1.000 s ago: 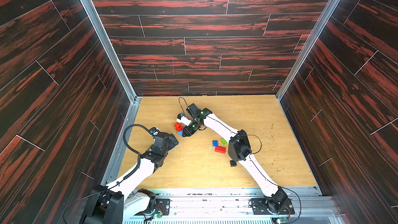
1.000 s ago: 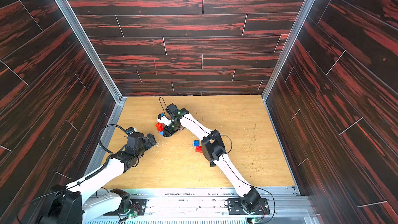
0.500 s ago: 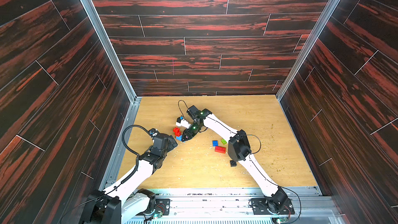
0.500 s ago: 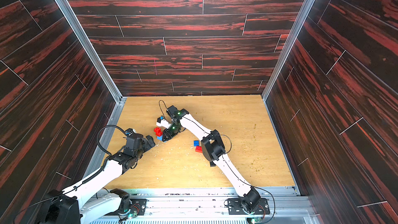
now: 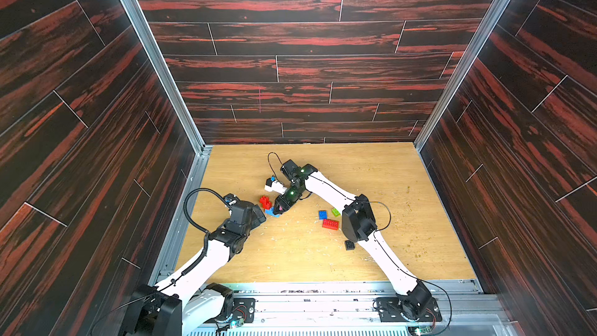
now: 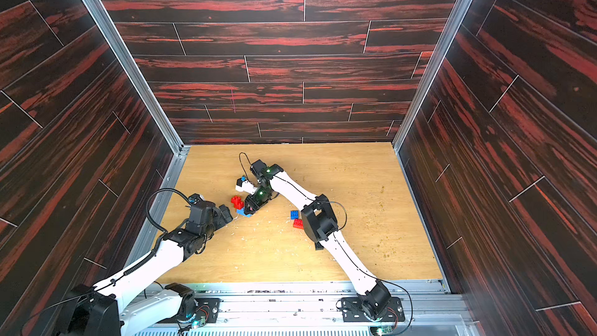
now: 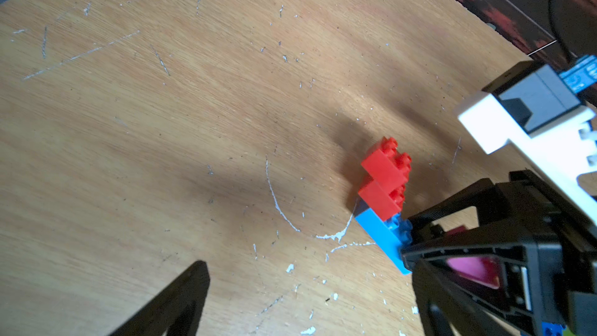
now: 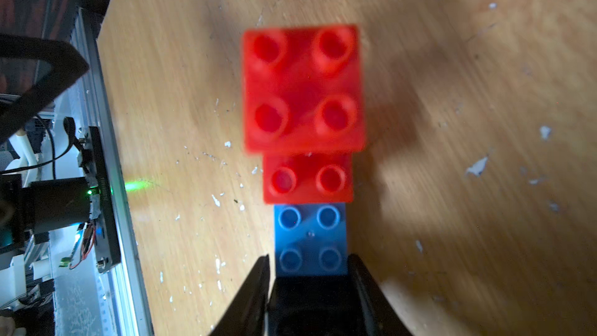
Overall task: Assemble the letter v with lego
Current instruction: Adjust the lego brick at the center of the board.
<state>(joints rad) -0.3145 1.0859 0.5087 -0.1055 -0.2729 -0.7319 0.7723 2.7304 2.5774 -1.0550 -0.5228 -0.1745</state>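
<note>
Two red studded plastic bricks stand stepped upon a light blue oblong plastic brick, left of centre on the wooden tabletop. Well to their right lies a blue square brick, with a lime green brick just beside it on the right and a red oblong brick before both. A black brick lies nearest the front.

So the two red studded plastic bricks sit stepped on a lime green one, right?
Not lime green. The two red studded plastic bricks sit stepped on a light blue studded plastic brick, as the right wrist view shows.
</note>
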